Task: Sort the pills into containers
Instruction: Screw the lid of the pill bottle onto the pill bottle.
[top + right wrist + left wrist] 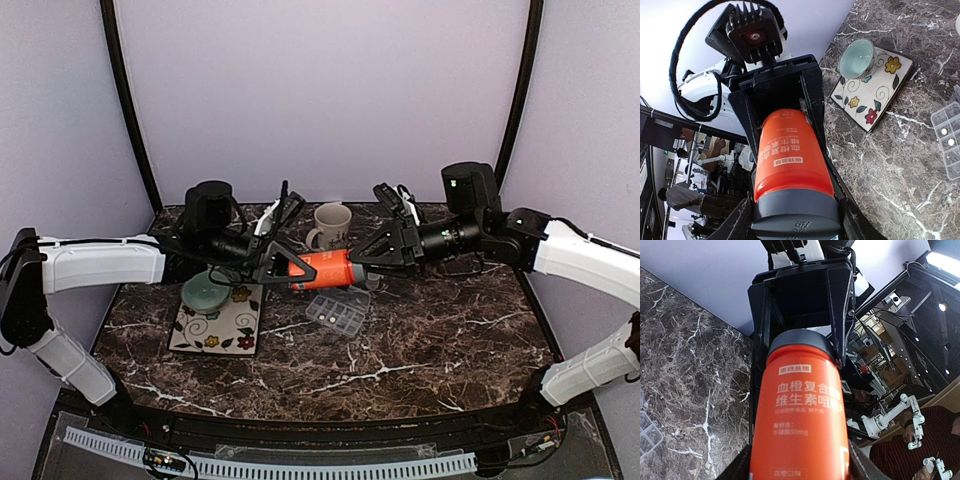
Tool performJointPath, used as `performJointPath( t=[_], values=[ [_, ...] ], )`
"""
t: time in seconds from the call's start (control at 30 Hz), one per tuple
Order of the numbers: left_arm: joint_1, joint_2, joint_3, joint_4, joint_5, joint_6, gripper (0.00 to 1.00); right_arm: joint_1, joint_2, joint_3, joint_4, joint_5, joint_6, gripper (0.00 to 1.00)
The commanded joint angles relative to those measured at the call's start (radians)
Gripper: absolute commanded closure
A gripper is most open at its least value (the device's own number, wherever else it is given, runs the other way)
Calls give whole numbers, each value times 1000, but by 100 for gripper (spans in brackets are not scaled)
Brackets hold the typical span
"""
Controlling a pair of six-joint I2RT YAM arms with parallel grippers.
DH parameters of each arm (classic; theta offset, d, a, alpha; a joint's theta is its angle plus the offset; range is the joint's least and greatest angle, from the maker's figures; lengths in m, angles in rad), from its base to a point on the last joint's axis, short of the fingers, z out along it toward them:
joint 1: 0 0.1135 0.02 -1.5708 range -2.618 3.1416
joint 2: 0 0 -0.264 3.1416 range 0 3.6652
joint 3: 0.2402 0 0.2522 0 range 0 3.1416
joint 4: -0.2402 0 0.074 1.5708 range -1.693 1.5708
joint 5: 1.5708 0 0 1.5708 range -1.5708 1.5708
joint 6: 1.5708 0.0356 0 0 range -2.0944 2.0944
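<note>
Left tool (283, 268) holds bottle (326, 270) over marble table (430, 340); lilac walls (320, 100).

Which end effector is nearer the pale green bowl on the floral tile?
Left. The left end effector grips the orange bottle just right of the pale green bowl; the right end effector holds the bottle's dark cap end, farther right.

My overhead camera gives an even, soft, slightly grainy picture; the dark marble table (430, 350) shows little glare. From my left wrist, lamps (945, 262) burn white at the upper right. From my right wrist, the pale wall (830, 20) washes out, and the grey cap (795, 212) of the orange bottle (792, 155), nearest the lens, looks soft.
</note>
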Motion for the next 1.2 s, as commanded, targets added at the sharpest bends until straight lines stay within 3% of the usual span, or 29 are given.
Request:
performJointPath(
  t=[0.0,0.77,1.17],
  values=[
    [-100,-45,32,167,-128,18,100,35,76,-35,205,21,106,91],
    [-104,-105,-13,269,-247,53,100,33,88,-124,440,-31,420,93],
    [-105,-138,31,103,-299,180,100,33,100,-111,358,-53,446,95]
  ],
)
